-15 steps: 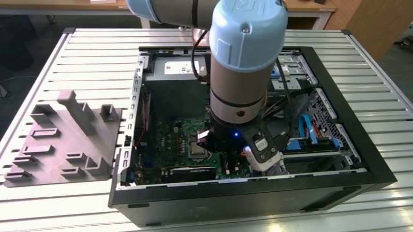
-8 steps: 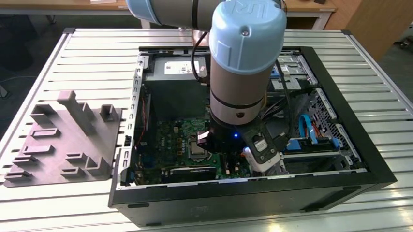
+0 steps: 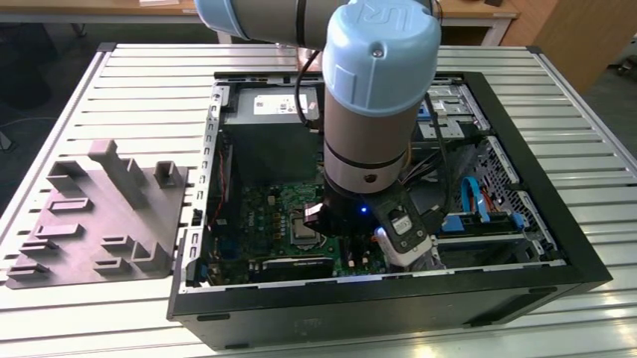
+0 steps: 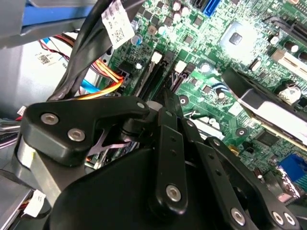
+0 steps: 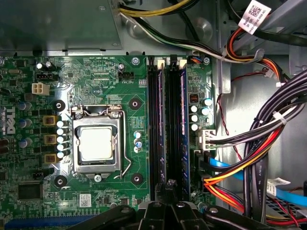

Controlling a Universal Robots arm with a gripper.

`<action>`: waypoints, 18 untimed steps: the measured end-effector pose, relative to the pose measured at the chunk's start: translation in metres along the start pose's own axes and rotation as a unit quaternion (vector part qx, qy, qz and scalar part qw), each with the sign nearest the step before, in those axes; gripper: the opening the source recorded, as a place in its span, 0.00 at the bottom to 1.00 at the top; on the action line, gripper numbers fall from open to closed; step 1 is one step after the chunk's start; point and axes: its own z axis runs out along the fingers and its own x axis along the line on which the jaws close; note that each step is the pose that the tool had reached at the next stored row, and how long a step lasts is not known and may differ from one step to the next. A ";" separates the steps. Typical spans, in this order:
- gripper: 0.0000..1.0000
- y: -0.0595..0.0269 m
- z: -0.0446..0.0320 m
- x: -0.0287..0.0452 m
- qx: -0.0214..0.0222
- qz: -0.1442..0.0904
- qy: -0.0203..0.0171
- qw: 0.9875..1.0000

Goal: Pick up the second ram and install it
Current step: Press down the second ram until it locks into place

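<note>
- On the slatted counter (image 3: 139,82) I see the open computer case (image 3: 557,253), with the purple-grey tray (image 3: 100,216) beside it toward the exterior view's left.
- Inside the case my arm (image 3: 374,104) reaches straight down over the green motherboard (image 5: 96,72).
- The grey power supply (image 3: 264,108) sits at the case's far end.
- The processor socket (image 5: 96,143) lies near the memory slots (image 5: 158,120).
- The second ram (image 5: 183,120) stands on edge in a slot, beside the empty one.
- The gripper (image 5: 168,191) hovers at the slots' end; its fingers are clenched, with nothing between them.
</note>
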 end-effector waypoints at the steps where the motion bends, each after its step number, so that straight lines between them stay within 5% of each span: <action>1: 0.10 -0.0001 0.0005 0.0001 0.000 0.000 0.000 1.000; 11: 0.10 0.0003 -0.0010 -0.0002 -0.001 0.000 0.000 1.000; 18: 0.10 0.0007 -0.0268 -0.0015 0.000 0.000 0.000 1.000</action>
